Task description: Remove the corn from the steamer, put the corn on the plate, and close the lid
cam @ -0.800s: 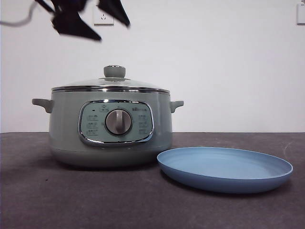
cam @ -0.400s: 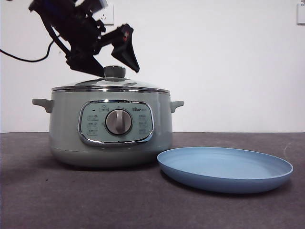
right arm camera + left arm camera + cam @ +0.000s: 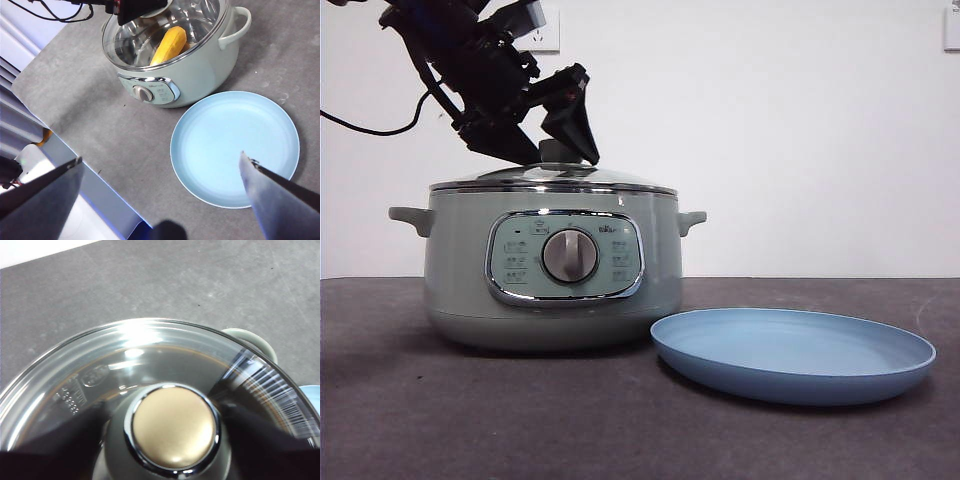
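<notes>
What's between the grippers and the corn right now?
The glass lid sits closed on the steamer, covering the corn. The left gripper straddles the lid's knob, jaws open.

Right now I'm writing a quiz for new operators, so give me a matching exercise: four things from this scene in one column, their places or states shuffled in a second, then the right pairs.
Things:
1. corn
2. lid
3. plate
4. left gripper

Places or states:
A. bare, on the table beside the steamer
B. jaws open on either side of the lid's knob
C. inside the steamer, seen through the glass
D. closed on the steamer

Pairs: 1-C, 2-D, 3-A, 4-B
</notes>
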